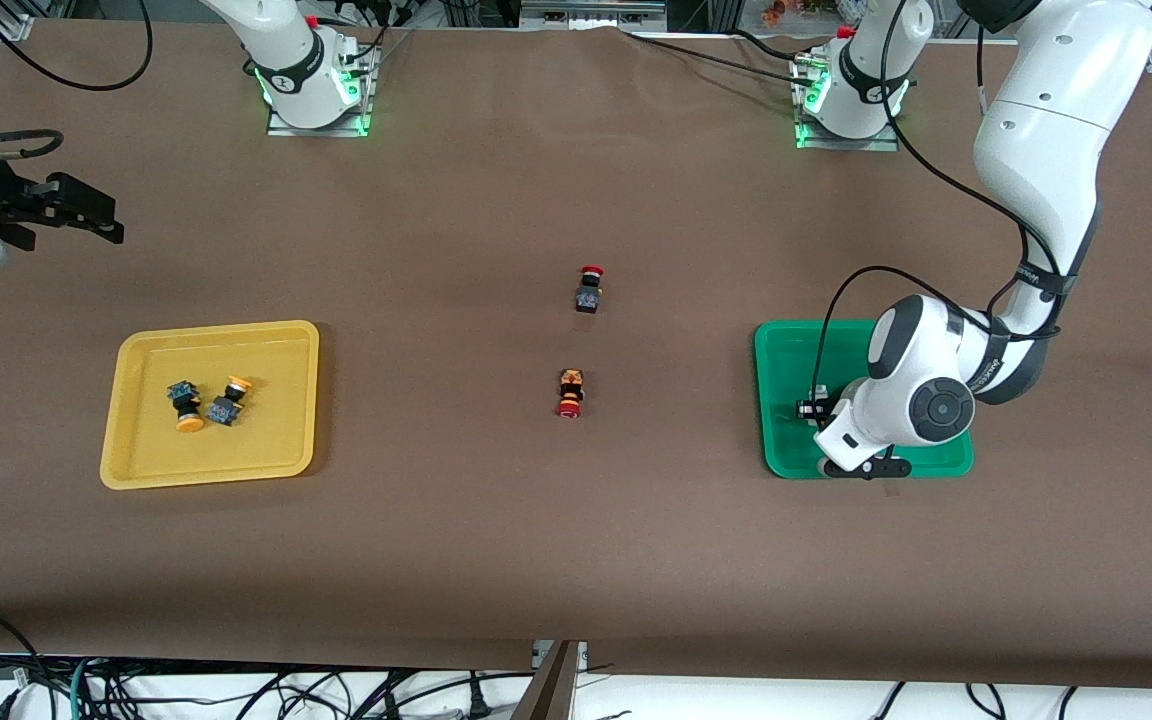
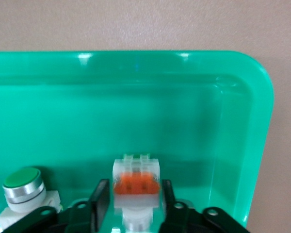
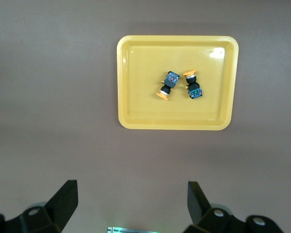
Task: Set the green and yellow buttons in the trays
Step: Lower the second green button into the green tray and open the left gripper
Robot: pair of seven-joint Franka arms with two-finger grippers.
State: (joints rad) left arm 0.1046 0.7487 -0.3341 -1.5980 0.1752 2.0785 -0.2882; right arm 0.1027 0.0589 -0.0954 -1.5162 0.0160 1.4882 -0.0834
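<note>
Over green tray [image 1: 786, 400] at left arm's end of worktop: left gripper [image 2: 134, 204] clamps white-bodied button [image 2: 136, 187]. Risk: release bounce onto neighbouring green-capped button [image 2: 23, 190]. Right gripper [image 3: 131, 201] wide, waiting; yellow buttons [image 1: 206, 403] in yellow tray [image 1: 136, 460].

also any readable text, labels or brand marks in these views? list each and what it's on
None can be read.
Left arm, black band near the wrist: white lettering, too small to read.
Shallow green plastic tray, white-bodied green-capped button, white button with orange tab between the left pincer fingers: no markings.
Shallow yellow plastic tray, two yellow-capped dark buttons: nothing legible.
</note>
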